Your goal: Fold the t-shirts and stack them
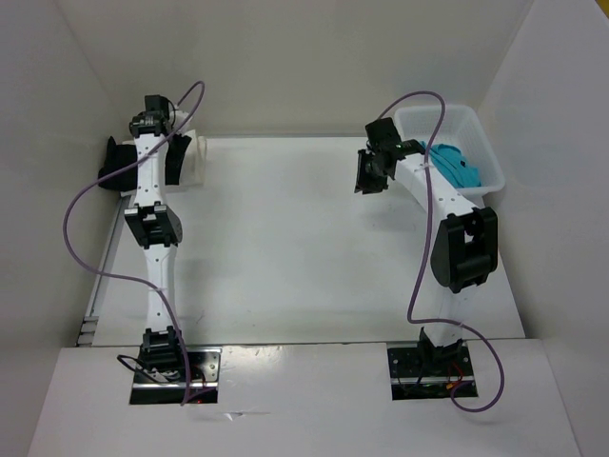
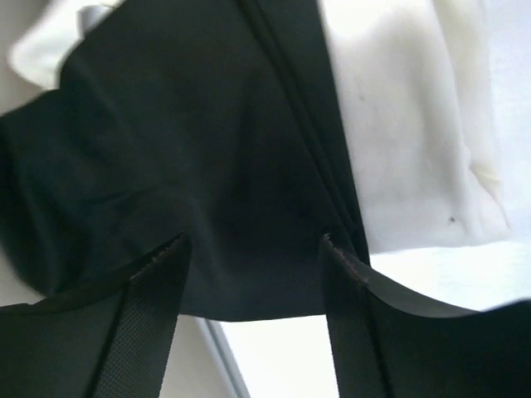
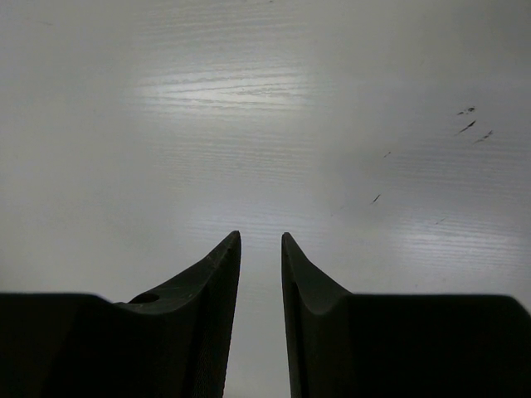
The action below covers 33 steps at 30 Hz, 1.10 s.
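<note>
I see the white table (image 1: 285, 248) carrying a black shirt (image 1: 119, 167) and white shirt (image 1: 195, 157) at its far-left corner, a clear bin (image 1: 476, 143) at its far-right corner.

No writing, label, brand, number or sign could be read anywhere I looked: not from above, and not in either wrist view, where the few dark marks on the worktop were mere scratches, not lettering.

white arm links, black joints – purple cables – black tapered fingers (image 3: 211, 307).
</note>
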### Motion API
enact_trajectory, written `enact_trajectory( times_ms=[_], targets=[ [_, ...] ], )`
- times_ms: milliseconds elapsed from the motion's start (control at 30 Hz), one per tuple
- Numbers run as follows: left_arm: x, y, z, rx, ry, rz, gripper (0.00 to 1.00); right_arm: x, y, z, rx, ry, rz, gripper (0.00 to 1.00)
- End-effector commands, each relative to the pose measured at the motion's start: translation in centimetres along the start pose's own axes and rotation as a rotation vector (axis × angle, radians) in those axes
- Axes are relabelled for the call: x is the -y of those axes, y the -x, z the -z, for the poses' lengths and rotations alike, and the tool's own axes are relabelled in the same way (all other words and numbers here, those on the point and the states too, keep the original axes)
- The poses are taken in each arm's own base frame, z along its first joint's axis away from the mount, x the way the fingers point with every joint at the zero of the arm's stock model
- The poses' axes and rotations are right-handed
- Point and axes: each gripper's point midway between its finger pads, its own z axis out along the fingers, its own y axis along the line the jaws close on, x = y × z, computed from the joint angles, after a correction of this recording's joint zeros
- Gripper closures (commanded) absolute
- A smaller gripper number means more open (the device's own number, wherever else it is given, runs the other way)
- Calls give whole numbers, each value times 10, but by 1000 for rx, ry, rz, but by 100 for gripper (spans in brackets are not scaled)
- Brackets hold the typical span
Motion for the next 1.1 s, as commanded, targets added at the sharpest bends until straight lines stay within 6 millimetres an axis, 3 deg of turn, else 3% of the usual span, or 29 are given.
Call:
enact_trajectory(
  times_ms=[0, 100, 333, 533, 733, 967, 1067],
  targets=[
    [21, 18, 11, 95, -135, 36, 29, -5, 0, -3, 9, 12, 16, 68],
    [38, 21, 7, 121, -223, 35, 27, -3, -3, -5, -1, 8, 16, 68],
    [48, 8, -7, 87, -268, 50, 27, 8, -22, -11, -36, -26, 25, 68],
    [39, -1, -24, 43, -191, 48, 27, 8, -21, -13, -36, -25, 34, 68],
    [29, -5, -25, 31, -155, 66, 34, 8, -20, -16, -44, -29, 34, 68],
    [17, 10, -1, 94, -159, 78, 36, 8, -24, -18, -56, -24, 34, 68],
    [12, 7, -1, 77, -129, 78, 39, 8, -24, -18, -56, -24, 34, 68]
  ],
)
